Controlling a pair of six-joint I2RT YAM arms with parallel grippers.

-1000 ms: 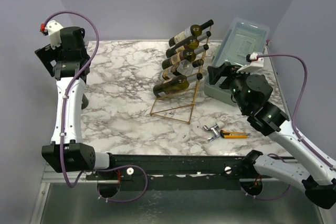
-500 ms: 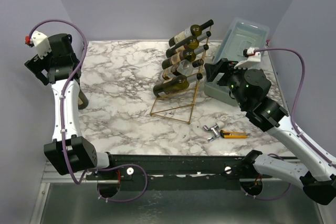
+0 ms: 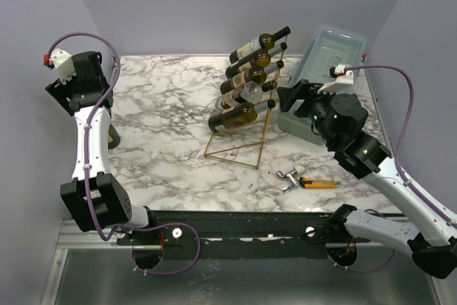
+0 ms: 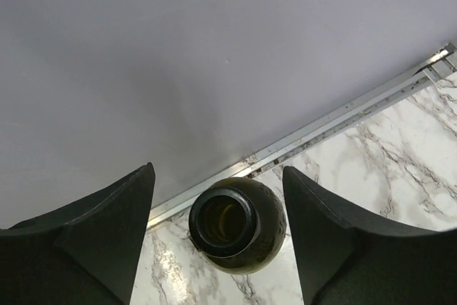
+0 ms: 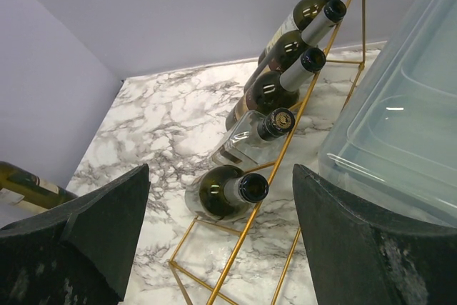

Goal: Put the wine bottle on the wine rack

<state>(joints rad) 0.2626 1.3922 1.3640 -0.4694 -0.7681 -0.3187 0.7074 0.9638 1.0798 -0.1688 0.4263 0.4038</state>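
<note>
Start at the near edge of the counter (image 3: 164,133): toward its right end lie a metal corkscrew (image 3: 288,178) and an orange-handled tool (image 3: 319,183), neither of them part of your job. At the left edge, about midway back, the wine bottle (image 4: 239,226) stands upright on the marble, close to the wall. It is dark green glass, its open, uncorked mouth faces your left wrist camera, and the right wrist view shows a pale label on its side. Your left gripper (image 4: 218,171) hangs over the bottle with its fingers apart on either side of the mouth and a gap on both sides, so nothing is gripped yet. Past the middle of the counter leans the wine rack (image 3: 265,128), gold wire, carrying five bottles with their necks pointing out, one of them clear glass. Its lowest rungs look free. Your right gripper (image 5: 220,169) hovers just right of the rack, fingers spread wide and empty, beside the pale blue-grey plastic box (image 3: 327,53) at the far right corner. I judge the task barely begun: the grasp, the lift, the carry across and the laying down all remain for you.
</note>
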